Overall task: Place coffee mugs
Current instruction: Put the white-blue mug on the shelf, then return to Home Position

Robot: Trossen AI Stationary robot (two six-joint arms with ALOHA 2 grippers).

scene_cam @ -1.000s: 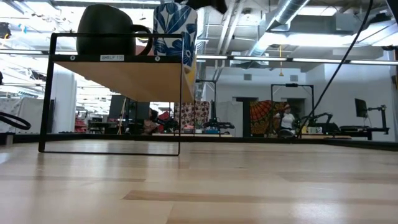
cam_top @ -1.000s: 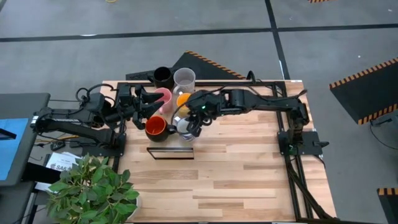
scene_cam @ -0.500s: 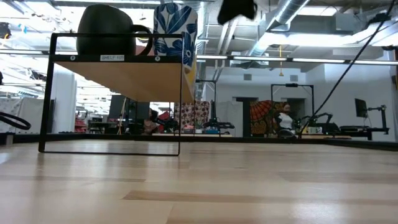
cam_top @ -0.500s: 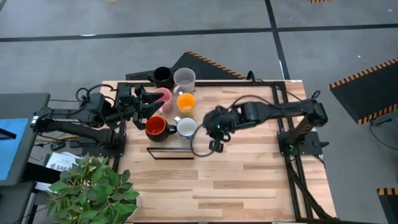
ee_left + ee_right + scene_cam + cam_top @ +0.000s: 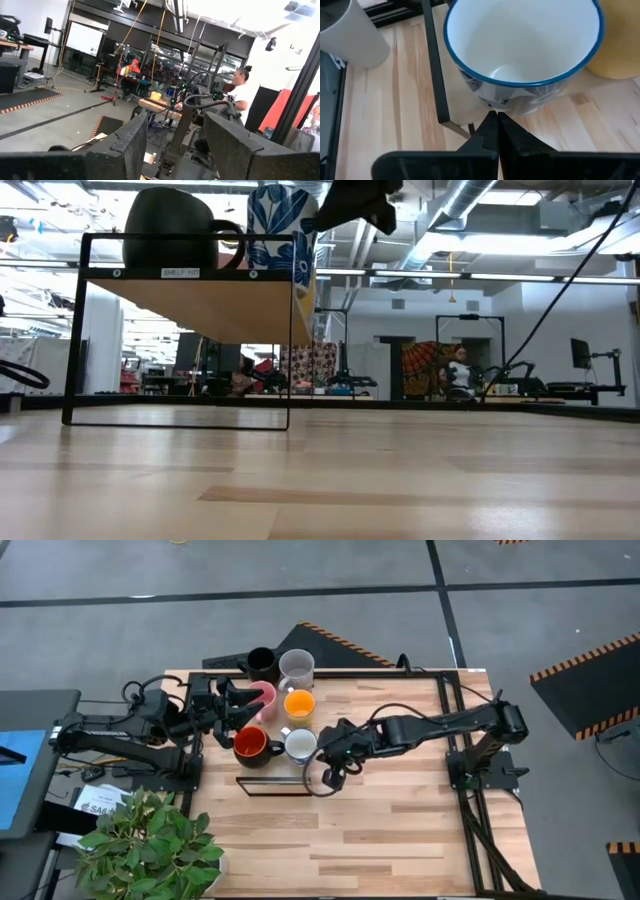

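Observation:
Six coffee mugs stand on a black-framed wooden shelf (image 5: 276, 786) at the table's far left: black (image 5: 261, 662), pale grey (image 5: 297, 666), pink (image 5: 263, 696), orange-yellow (image 5: 299, 703), red-orange (image 5: 249, 744) and white (image 5: 300, 745). The white mug (image 5: 520, 55) has a blue rim and rests on its base. My right gripper (image 5: 496, 120) is shut, with its tips right by that mug's lower wall, on the mug's right side (image 5: 322, 758). My left gripper (image 5: 226, 706) hangs open beside the pink mug, with nothing between its fingers (image 5: 175, 145). My right gripper's shut fingertips (image 5: 490, 122) point at the foot of the white mug's wall (image 5: 495, 104), slanting down from the table's right. Whether they touch the mug I cannot tell. The mug stands upright on the shelf board.
A potted plant (image 5: 150, 835) stands at the near left corner. Black frame rails (image 5: 470, 770) run along the table's right side. Bare wood (image 5: 380, 840) stretches across the near half. People (image 5: 242, 92) show in the room beyond.
My right gripper has drawn away from the white mug toward the table's right and near edges, then come back a little toward the mug. The white mug stays upright on the shelf where it stood.

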